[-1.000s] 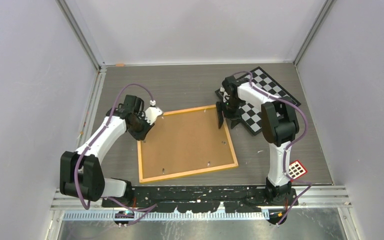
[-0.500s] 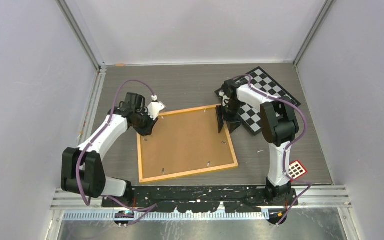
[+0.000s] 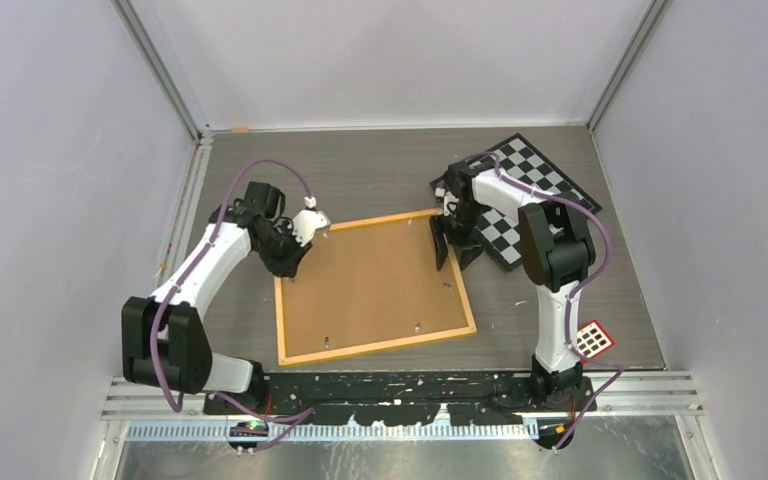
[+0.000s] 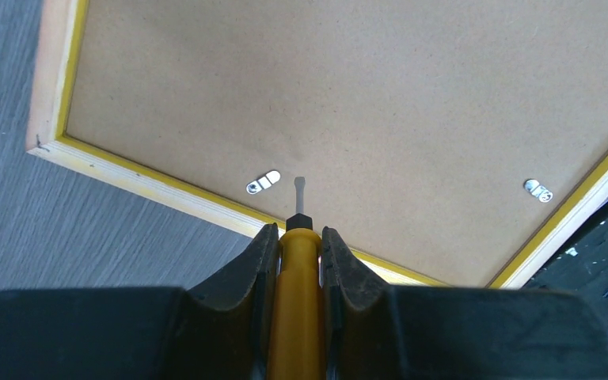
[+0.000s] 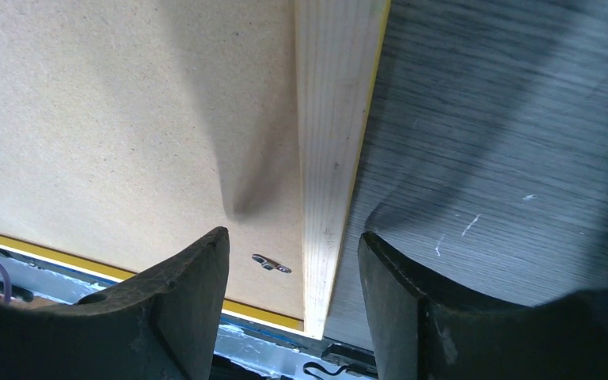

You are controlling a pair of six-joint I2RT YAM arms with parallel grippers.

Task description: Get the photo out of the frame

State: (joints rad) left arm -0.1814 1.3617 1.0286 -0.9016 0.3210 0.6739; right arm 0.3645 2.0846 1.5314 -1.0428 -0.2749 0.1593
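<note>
The yellow-orange frame (image 3: 378,347) lies face down on the table, its brown backing board (image 3: 370,285) up. The photo is hidden beneath that board. My left gripper (image 3: 288,256) hovers at the frame's left edge, shut on a yellow-handled screwdriver (image 4: 299,301). Its metal tip (image 4: 300,186) points at the board beside a small metal clip (image 4: 263,183). Another clip (image 4: 537,189) sits near the far border. My right gripper (image 3: 450,245) is open and straddles the frame's right border (image 5: 332,119), one finger over the board, one over the table; a clip (image 5: 271,264) shows between its fingers.
A black-and-white checkerboard (image 3: 520,195) lies at the back right, just behind the right gripper. A small red-and-white tag (image 3: 592,339) sits by the right arm's base. Grey walls close in the table on three sides.
My left wrist has shifted slightly back and left at the frame's left edge, still holding the screwdriver. The right gripper has barely moved.
</note>
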